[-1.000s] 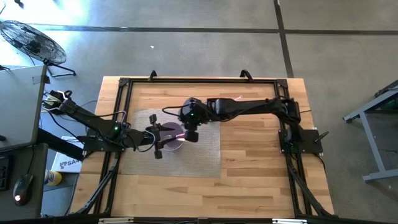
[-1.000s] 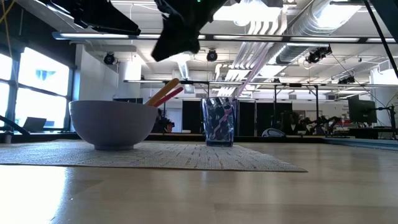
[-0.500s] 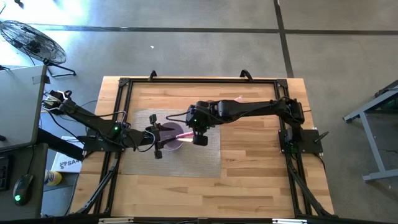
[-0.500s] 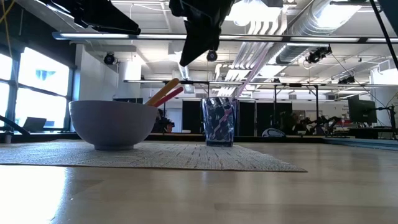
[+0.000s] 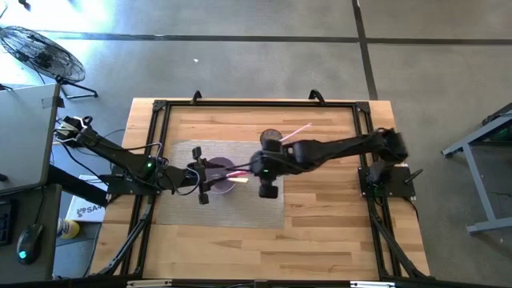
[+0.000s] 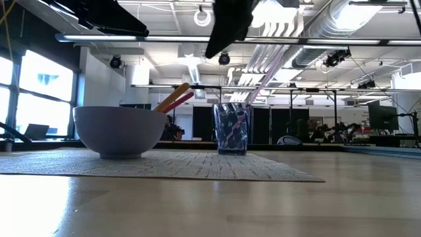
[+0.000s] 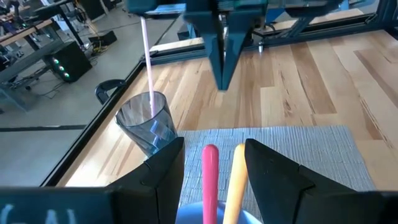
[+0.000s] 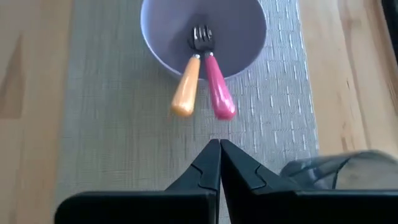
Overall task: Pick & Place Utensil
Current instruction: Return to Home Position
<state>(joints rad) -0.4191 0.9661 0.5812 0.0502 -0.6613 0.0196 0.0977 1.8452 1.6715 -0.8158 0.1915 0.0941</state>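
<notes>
Plastic red fork (image 8: 219, 93) and yellow fork (image 8: 186, 88), likely light, stiff and slick, lean in the purple bowl (image 8: 245, 34); grip mid-handle. Right end effector (image 8: 219, 147) hangs pressed together at its 3 o'clock; left end effector (image 7: 213, 144) spread at 9

Bowl (image 6: 118, 131) and glass (image 6: 231, 130) close together; open table (image 5: 320, 216) around.

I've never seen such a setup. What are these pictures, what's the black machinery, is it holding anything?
A robot: two dark arms at a table, each ending in a two-finger gripper. One picture looks straight down, one level across the tabletop, two from cameras on the wrists. On a gray mat stand a purple bowl holding a yellow fork and red fork, and a blue glass with a pink straw. The left gripper hangs open at the bowl; the right gripper is shut. Neither holds anything.
</notes>
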